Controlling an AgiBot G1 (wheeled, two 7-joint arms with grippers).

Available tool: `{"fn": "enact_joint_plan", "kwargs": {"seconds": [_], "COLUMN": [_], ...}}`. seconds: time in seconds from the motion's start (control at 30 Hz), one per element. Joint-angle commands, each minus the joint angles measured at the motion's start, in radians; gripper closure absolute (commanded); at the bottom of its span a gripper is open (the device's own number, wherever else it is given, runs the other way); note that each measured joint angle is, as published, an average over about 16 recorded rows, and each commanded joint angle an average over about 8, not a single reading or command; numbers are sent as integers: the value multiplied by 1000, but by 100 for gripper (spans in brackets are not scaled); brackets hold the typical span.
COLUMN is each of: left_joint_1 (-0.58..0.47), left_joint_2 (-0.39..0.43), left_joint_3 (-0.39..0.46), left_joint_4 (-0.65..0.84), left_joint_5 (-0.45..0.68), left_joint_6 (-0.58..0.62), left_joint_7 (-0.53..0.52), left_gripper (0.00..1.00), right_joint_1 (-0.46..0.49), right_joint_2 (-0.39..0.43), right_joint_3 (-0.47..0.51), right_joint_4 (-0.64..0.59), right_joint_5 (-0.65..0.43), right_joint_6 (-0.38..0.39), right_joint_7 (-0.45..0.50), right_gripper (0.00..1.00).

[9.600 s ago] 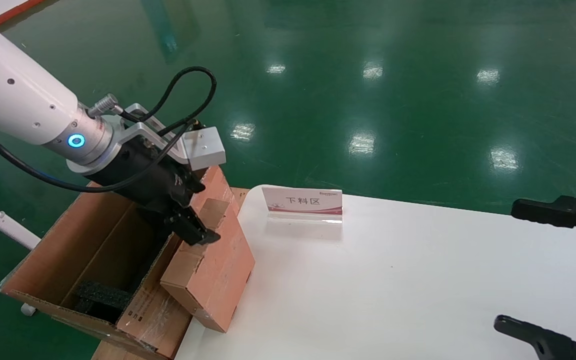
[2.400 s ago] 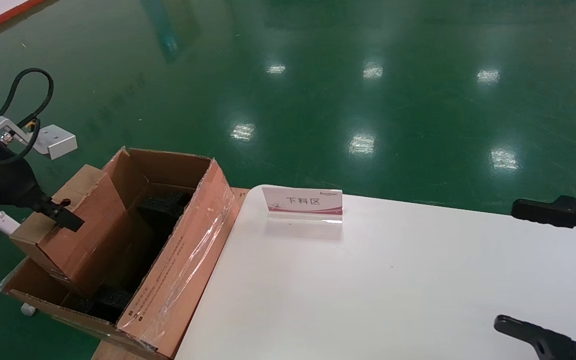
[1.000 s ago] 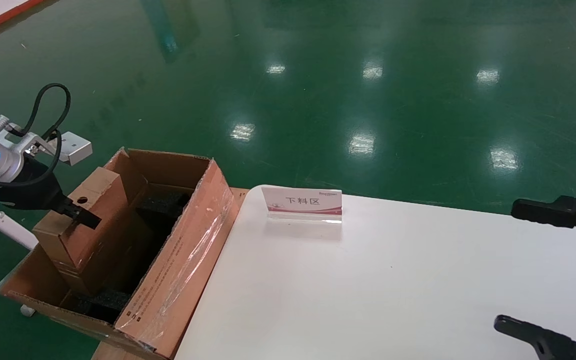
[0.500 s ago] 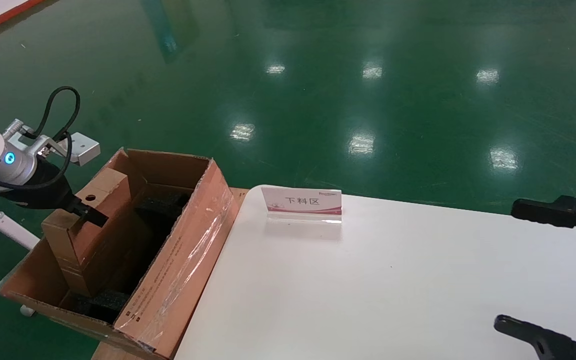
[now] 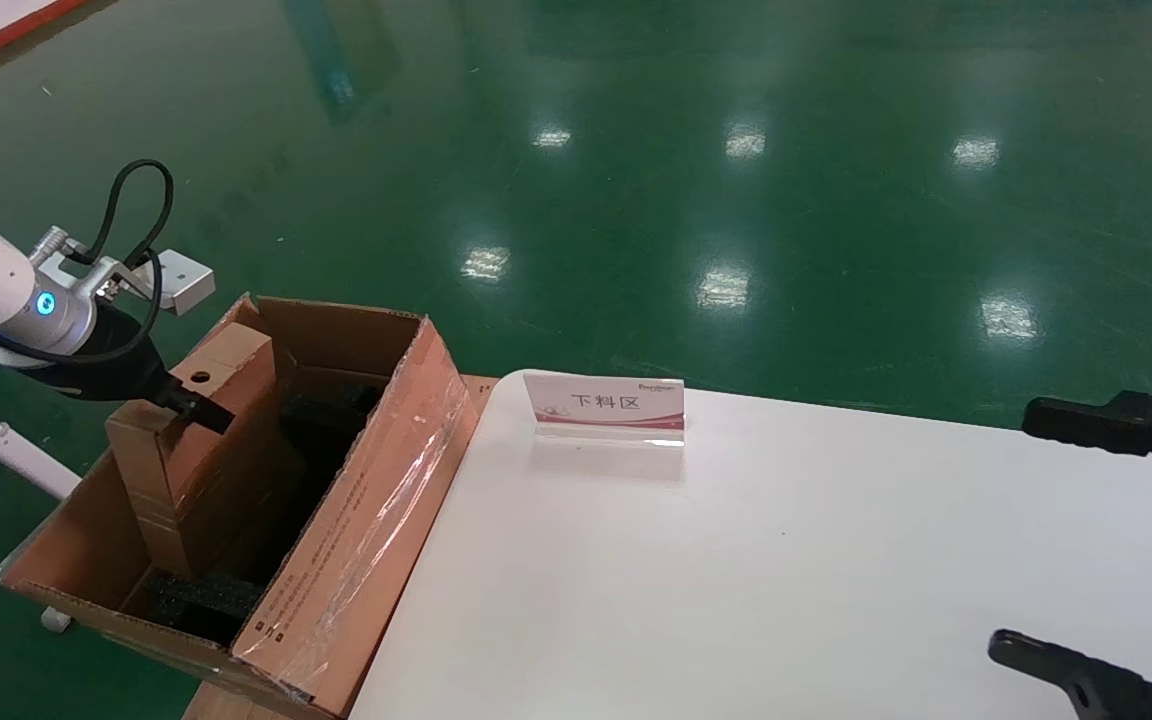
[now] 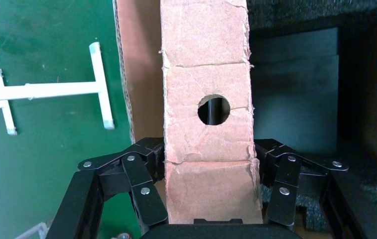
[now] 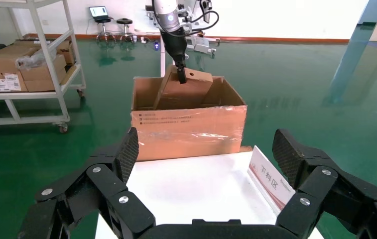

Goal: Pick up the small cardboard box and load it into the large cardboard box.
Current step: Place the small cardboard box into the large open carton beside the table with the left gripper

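Inside the big box (image 5: 356, 540), at its far-left end, the small box (image 5: 201, 440) stands tilted, lower part down among black foam (image 5: 201, 600), top w/ round hole poking above the rim. Left gripper (image 6: 208, 191) is clamped on it, one finger (image 6: 144, 191) on each side of the narrow face, just below the hole. Big box sits against the left edge of the white table (image 5: 786, 570). Sign (image 5: 604, 408) stands near the table's far edge. Right gripper (image 7: 208, 172) hovers over the table's right side, well apart from both boxes, fingers spread wide, nothing between them. Green floor (image 5: 736, 150) all round.
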Motion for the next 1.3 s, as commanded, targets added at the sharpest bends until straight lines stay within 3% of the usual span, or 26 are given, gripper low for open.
{"fn": "enact_joint_plan", "kwargs": {"seconds": [0.03, 0.77, 0.83, 1.0, 1.07, 1.1, 1.3], "left_joint_1": [4, 93, 101, 114, 117, 117, 114], "left_joint_2": [4, 22, 28, 41, 44, 44, 40], "left_joint_3": [-3, 19, 22, 30, 32, 33, 31], "left_joint_4": [9, 68, 74, 85, 87, 88, 86], "left_joint_5": [-7, -1, 1, 10, 13, 13, 14], "left_joint_6": [-6, -54, -54, -53, -53, -53, -52], "left_joint_7": [4, 9, 7, 7, 7, 7, 7], "left_gripper": [100, 98, 84, 22, 4, 0, 0], "right_joint_1": [0, 0, 0, 0, 0, 0, 0], "right_joint_2": [0, 1, 1, 1, 1, 1, 1], "right_joint_3": [0, -1, -1, -1, -1, -1, -1], "right_joint_4": [0, 0, 0, 0, 0, 0, 0], "right_joint_5": [0, 1, 1, 1, 1, 1, 1], "right_joint_6": [0, 1, 1, 1, 1, 1, 1], "right_joint_7": [0, -1, -1, -1, -1, -1, -1], "right_gripper": [0, 0, 0, 0, 0, 0, 0]}}
